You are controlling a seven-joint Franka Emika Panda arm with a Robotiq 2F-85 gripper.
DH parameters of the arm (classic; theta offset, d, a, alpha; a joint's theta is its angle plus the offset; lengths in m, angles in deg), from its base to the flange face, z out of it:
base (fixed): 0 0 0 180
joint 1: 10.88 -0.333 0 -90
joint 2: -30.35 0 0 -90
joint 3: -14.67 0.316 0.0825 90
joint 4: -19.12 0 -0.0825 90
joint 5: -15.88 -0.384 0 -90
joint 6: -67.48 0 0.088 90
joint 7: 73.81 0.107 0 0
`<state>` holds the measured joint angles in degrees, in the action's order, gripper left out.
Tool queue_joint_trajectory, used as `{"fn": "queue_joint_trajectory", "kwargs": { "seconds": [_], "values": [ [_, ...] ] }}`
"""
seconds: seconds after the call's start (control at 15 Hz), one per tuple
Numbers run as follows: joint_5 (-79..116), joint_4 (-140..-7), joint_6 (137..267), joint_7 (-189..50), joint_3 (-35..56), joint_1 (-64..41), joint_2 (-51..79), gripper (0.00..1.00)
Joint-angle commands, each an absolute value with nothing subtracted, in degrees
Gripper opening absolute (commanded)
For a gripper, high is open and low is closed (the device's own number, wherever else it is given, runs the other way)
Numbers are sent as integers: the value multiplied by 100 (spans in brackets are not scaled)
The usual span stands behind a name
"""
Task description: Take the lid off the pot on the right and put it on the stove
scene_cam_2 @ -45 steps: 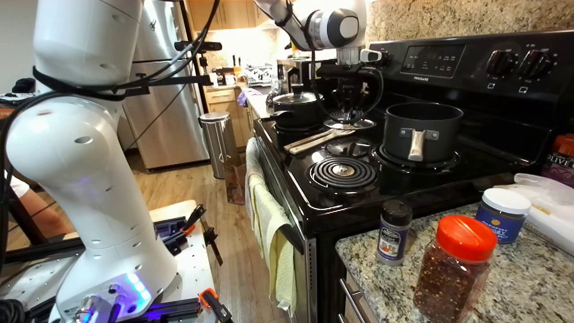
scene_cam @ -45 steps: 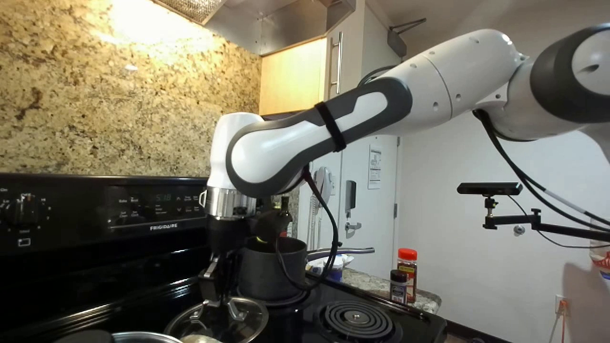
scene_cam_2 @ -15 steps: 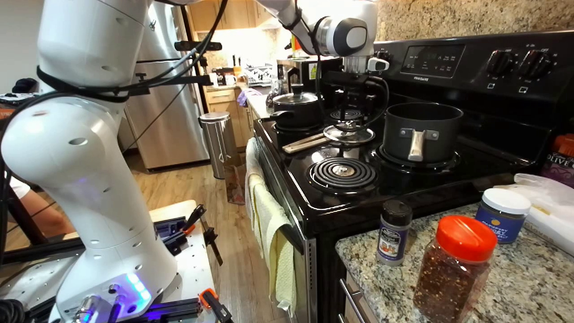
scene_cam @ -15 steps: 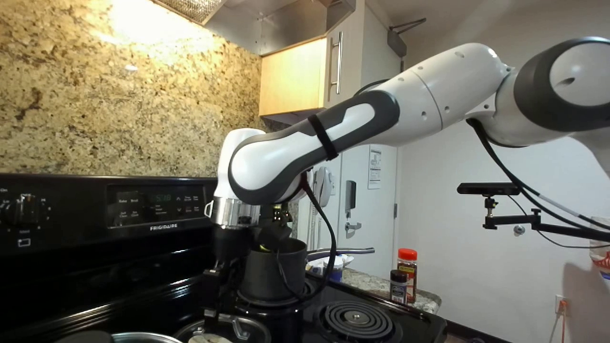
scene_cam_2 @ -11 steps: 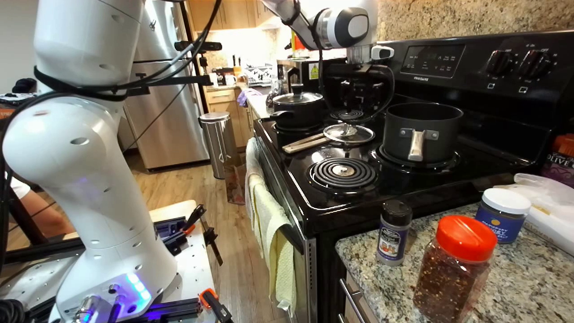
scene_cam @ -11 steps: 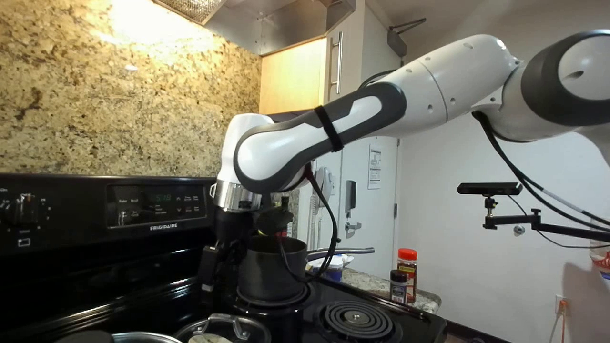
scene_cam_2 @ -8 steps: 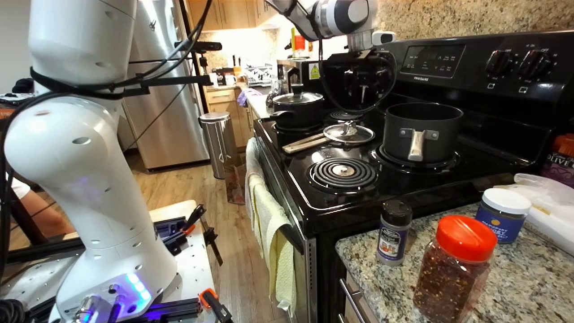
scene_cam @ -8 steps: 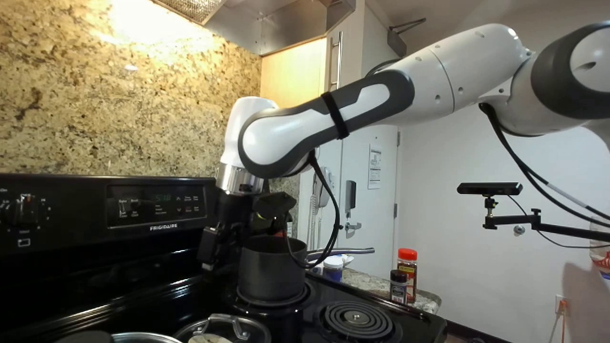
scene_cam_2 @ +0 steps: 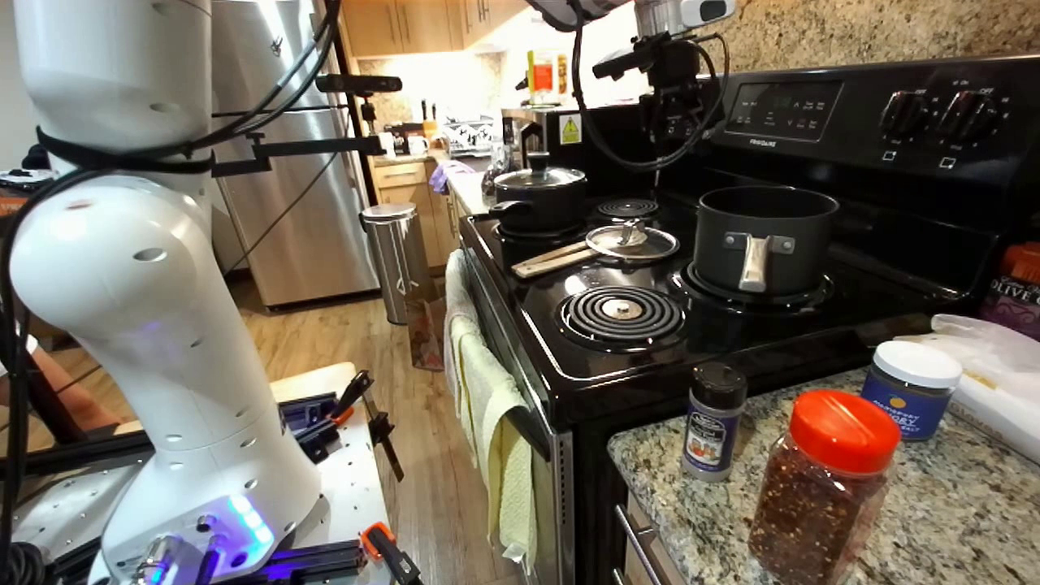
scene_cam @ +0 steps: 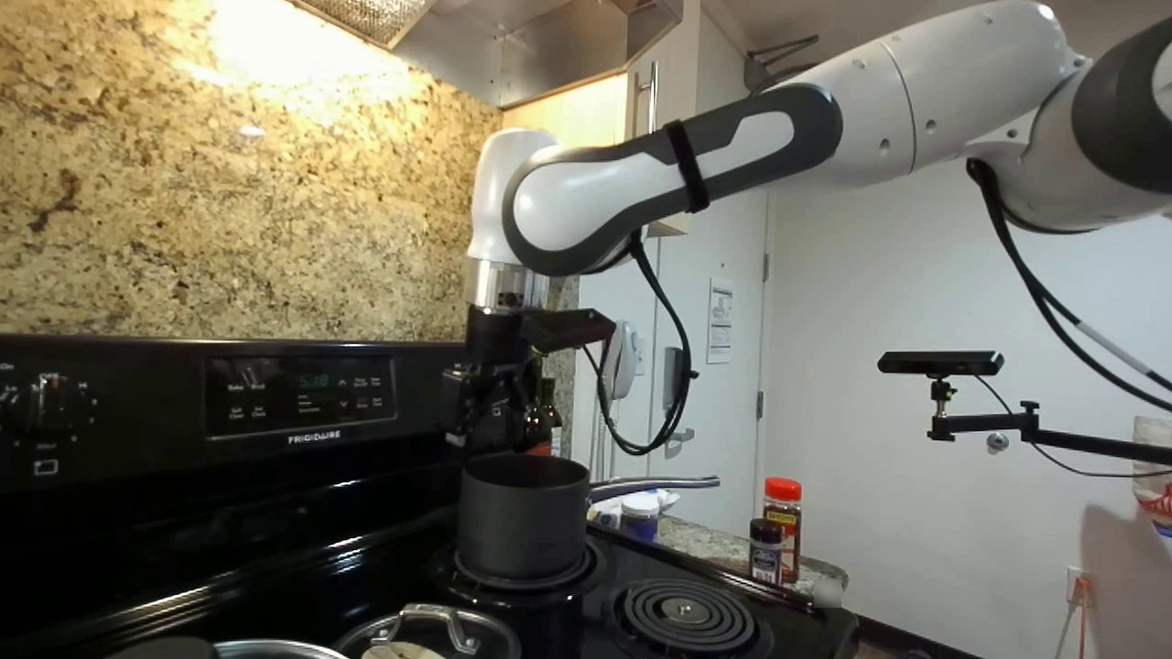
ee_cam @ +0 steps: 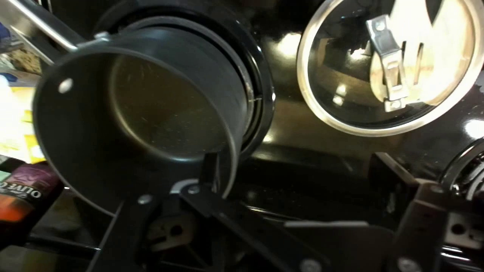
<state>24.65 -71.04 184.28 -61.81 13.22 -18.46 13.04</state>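
One black two-fingered gripper [ee_cam: 300, 170], its jaws spread wide, hangs over one black electric stove [scene_cam_2: 715, 335]; there one round glass lid [scene_cam_2: 632, 244] with a silvery rim lies across two pale wooden utensils [scene_cam_2: 561, 261], near one open-topped, dark grey cylindrical metal pot [scene_cam_2: 768, 223] and two exposed black coil burners [scene_cam_2: 621, 312]

The lid [scene_cam_2: 633, 244] was off the pot [scene_cam: 524, 523], lying handle-up around the middle of the stove [scene_cam_2: 707, 333], between burners and near the pot but not touching it. Clear glass, silvery rim, strap-style metal handle. Pot was a dark grey, straight-sided thing with a long silvery handle, upright on a rear coil burner, top wide open, bottom showing in the wrist view. Stove was glossy black, raised back panel, round knobs.
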Motion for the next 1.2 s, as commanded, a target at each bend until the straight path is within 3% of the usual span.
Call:
{"fn": "queue_joint_trajectory", "kwargs": {
  "seconds": [0.0,0.4,1.13],
  "values": [
    [2505,-7713,18402,-5929,1232,-1628,1936,100],
    [2333,-9095,18712,-5907,1093,-1247,2885,100],
    [2481,-12268,20746,-5119,1236,-947,4349,100]
  ]
}}
